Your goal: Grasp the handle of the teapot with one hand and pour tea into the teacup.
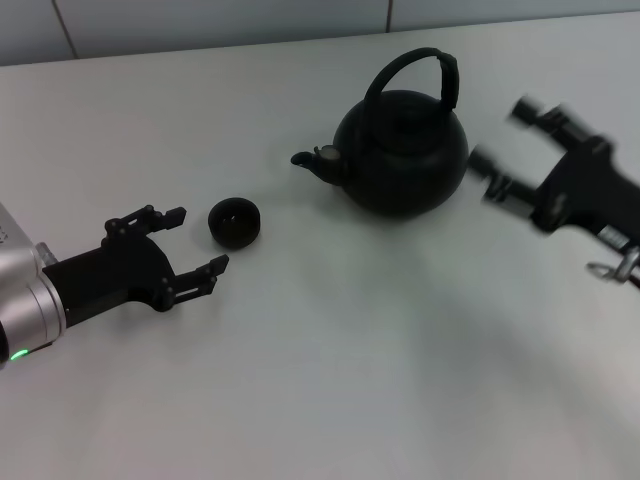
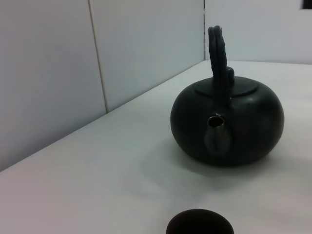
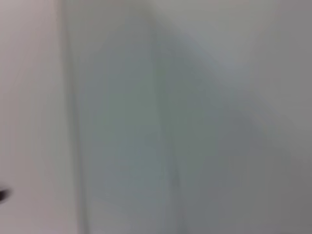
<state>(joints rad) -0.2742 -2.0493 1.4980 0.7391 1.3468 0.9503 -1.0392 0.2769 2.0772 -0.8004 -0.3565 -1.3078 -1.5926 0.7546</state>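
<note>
The round black teapot stands upright on the white table, its spout toward the left and its arched handle over the lid. In the left wrist view the teapot faces me spout-first, handle edge-on. The small dark teacup sits left of the pot; its rim shows low in the left wrist view. My left gripper rests open just left of the cup, nothing between its fingers. My right gripper is open, blurred, just right of the teapot's body, not touching it.
The white table stretches wide around both objects. A pale panelled wall runs along the far edge, close behind the teapot. The right wrist view shows only blurred pale surfaces.
</note>
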